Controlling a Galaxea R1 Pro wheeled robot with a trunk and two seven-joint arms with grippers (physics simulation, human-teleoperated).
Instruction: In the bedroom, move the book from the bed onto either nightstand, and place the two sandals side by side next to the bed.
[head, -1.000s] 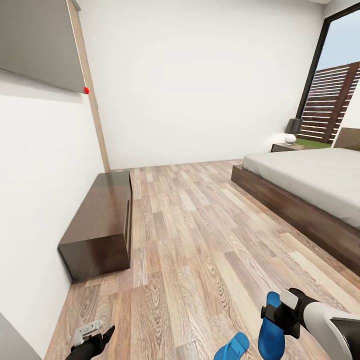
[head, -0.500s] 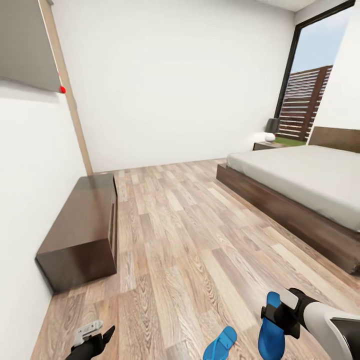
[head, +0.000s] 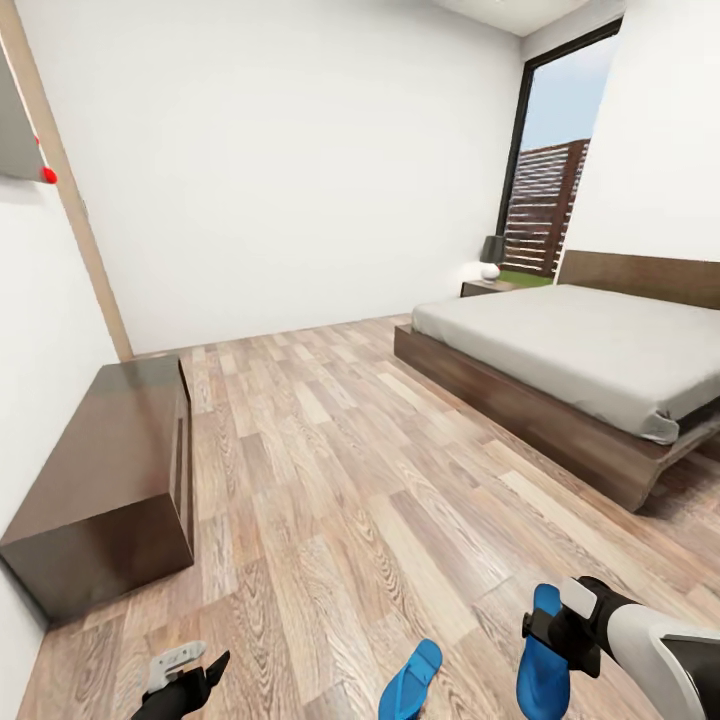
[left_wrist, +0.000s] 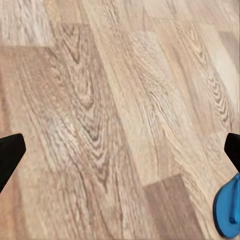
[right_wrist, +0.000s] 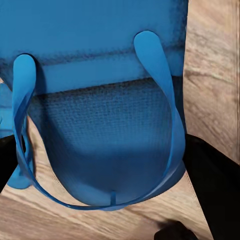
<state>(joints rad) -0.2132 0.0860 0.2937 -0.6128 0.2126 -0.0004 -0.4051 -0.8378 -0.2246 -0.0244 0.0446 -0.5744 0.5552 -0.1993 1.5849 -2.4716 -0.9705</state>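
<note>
A white-walled bedroom with a pale wood-plank floor (head: 340, 480) stretches ahead. The large low bed (head: 590, 350) with a plain light-grey mattress and dark wooden frame stands at the right, its wide dark headboard (head: 640, 275) against the far right wall. Beyond its far corner sits the small dark wooden nightstand (head: 483, 288), bearing a lamp with a black shade and round white base (head: 491, 255), beside a tall window showing a slatted wooden fence (head: 545, 205). A long low dark wooden cabinet (head: 105, 475) lines the left wall. The open floor between cabinet and bed is bare of obstacles.

Low in the head view, the right gripper (head: 550, 640) is clamped on one bright blue flip-flop sandal (head: 543, 660), holding it above the floor; the right wrist view shows its thin blue straps (right_wrist: 160, 100) up close. The second blue sandal (head: 410, 682) lies flat on the planks just to the left, apart from the first. The left gripper (head: 185, 675) hangs over bare floor, fingers spread with nothing between them.
</note>
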